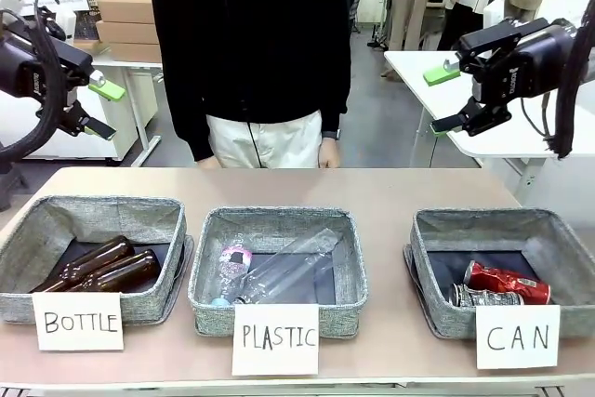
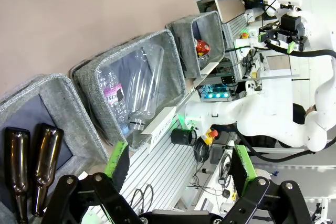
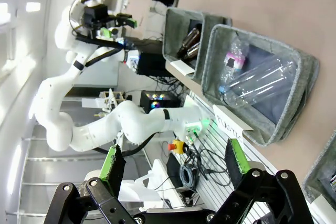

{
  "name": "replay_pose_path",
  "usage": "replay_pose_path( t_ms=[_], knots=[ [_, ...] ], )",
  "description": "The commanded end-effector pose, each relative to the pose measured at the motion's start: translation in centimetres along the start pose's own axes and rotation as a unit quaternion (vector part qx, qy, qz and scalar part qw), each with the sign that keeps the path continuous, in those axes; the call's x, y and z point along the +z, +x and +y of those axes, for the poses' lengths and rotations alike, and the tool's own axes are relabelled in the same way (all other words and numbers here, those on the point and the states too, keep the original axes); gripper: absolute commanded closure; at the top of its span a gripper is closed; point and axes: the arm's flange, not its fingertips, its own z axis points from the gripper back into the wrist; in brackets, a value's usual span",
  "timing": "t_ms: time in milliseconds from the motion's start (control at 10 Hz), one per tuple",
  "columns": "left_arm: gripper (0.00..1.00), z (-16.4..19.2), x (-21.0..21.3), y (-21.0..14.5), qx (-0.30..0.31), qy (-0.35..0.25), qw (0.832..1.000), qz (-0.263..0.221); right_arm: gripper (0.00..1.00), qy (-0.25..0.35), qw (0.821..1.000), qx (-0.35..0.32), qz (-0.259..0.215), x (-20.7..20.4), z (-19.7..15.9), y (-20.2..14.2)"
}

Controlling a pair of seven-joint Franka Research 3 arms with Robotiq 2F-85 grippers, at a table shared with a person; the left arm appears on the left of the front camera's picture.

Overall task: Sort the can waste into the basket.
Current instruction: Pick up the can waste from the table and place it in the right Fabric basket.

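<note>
Two small metal cans, red can [image 1: 507, 280] and dark printed can [image 1: 485, 297], lie side by side in grey fabric CAN basket [image 1: 437, 230] | light, thin-walled, slick, dent easily; grip mid-body across width | left claw [image 1: 96, 108], right claw [image 1: 445, 98] wide, empty, raised above surface [image 1: 372, 188]

Brown bottles [image 1: 98, 267] in BOTTLE bin [image 1: 56, 230]; clear bottles [image 1: 279, 271] in PLASTIC bin [image 1: 279, 222].
</note>
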Motion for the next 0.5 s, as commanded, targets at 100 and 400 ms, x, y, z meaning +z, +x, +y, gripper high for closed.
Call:
replay_pose_path(
  t_ms=[100,400],
  knots=[
    [0.0,-0.19,0.24,0.02,0.002,0.002,1.0,0.002,0.0,0.002,1.0,0.01,0.002,-0.07,-0.1,-0.01],
    [0.0,-0.19,0.24,0.02,0.002,0.002,1.0,0.002,0.0,0.002,1.0,0.01,0.002,-0.07,-0.1,-0.01]
  ],
)
